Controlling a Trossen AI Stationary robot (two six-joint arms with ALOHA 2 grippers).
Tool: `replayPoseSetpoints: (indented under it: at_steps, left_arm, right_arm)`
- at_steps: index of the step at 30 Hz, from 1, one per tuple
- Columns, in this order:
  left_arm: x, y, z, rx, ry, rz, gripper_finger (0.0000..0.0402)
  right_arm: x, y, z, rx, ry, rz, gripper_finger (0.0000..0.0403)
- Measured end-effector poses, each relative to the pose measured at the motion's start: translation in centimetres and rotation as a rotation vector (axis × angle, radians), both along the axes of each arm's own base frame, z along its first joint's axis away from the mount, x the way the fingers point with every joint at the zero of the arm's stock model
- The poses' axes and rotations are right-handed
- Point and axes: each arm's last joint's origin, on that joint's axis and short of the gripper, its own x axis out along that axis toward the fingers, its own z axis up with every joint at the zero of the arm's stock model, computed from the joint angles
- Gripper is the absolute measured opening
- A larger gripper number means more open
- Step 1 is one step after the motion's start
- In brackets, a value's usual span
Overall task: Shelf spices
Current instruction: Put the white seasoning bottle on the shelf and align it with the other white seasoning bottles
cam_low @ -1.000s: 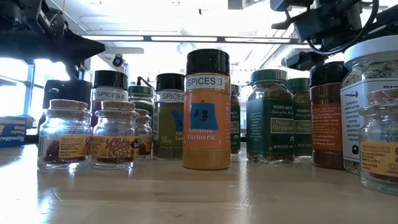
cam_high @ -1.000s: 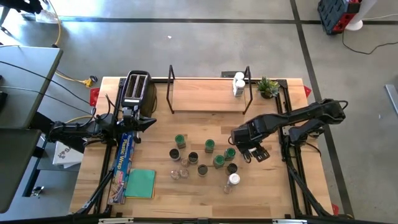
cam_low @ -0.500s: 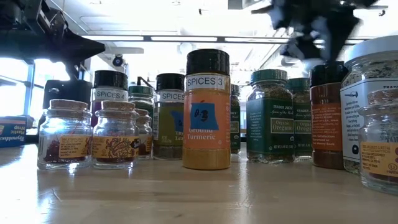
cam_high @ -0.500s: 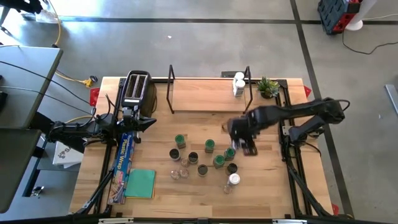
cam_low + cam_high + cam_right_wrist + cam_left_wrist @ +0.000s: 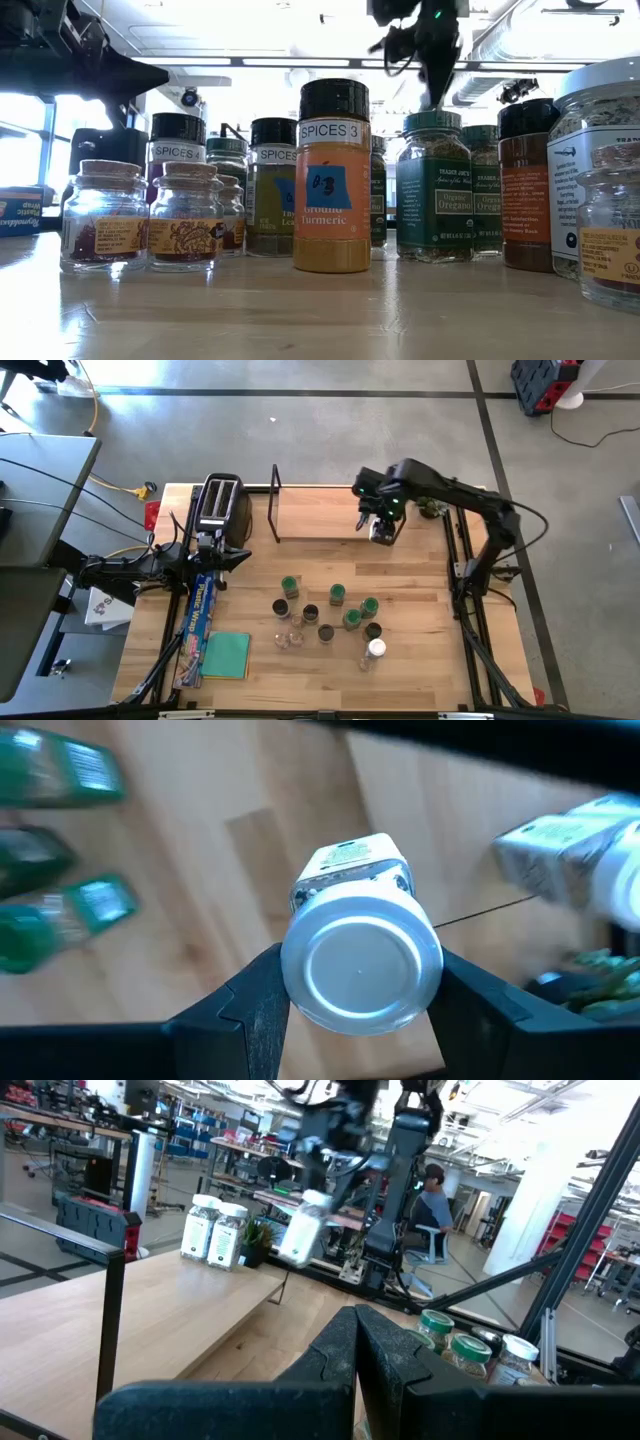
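The shelf [image 5: 325, 515], a light board with black wire ends, stands at the table's far edge. Two white-lidded spices [image 5: 217, 1230] stand at its right end. My right gripper [image 5: 381, 522] hangs over that end, shut on another white-lidded spice jar [image 5: 303, 1235]. Several more spices [image 5: 335, 615] stand on their bases in the table's middle; in the low view, a turmeric jar [image 5: 332, 175] is in front. My left gripper [image 5: 245, 557] waits shut at the table's left, beside the toaster. My right gripper pinches the jar at its white lid [image 5: 360, 960], one finger [image 5: 255, 1005] on each side of it. The fingers come from above, pointing down. The jar hangs below them, slightly tilted and lifted clear of the shelf board [image 5: 250, 840].
A black-and-silver toaster [image 5: 218, 500] stands at the far left and a small potted plant [image 5: 432, 500] just right of the shelf. A wrap box [image 5: 203, 615] and a green cloth [image 5: 227, 655] lie near the left front. A person [image 5: 435, 1190] sits in the room beyond.
My right gripper has risen from the right side of the jar cluster and swung toward the table's far edge, rolling as it went. It now hangs over the shelf's right end with the white-lidded jar carried clear of the table.
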Motion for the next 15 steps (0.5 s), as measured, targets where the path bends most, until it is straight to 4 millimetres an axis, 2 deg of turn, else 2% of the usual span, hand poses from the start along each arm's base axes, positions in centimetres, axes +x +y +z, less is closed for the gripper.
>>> replayPoseSetpoints:
  at_steps: [4,8,15]
  left_arm:
    - [0.0,0.0,0.0,0.000,0.000,0.000,0.0000]
    - [0.0,0.0,0.0,0.000,0.000,0.000,0.0000]
    - [0.0,0.0,0.0,0.000,0.000,0.000,0.0000]
  right_arm:
    - [1.6,-1.8,-2.0,-0.010,0.073,0.058,0.0188]
    - [2.0,-2.6,-3.7,0.009,0.148,0.097,0.0188]
    - [1.9,-3.5,-4.3,-0.049,0.193,0.088,0.0188]
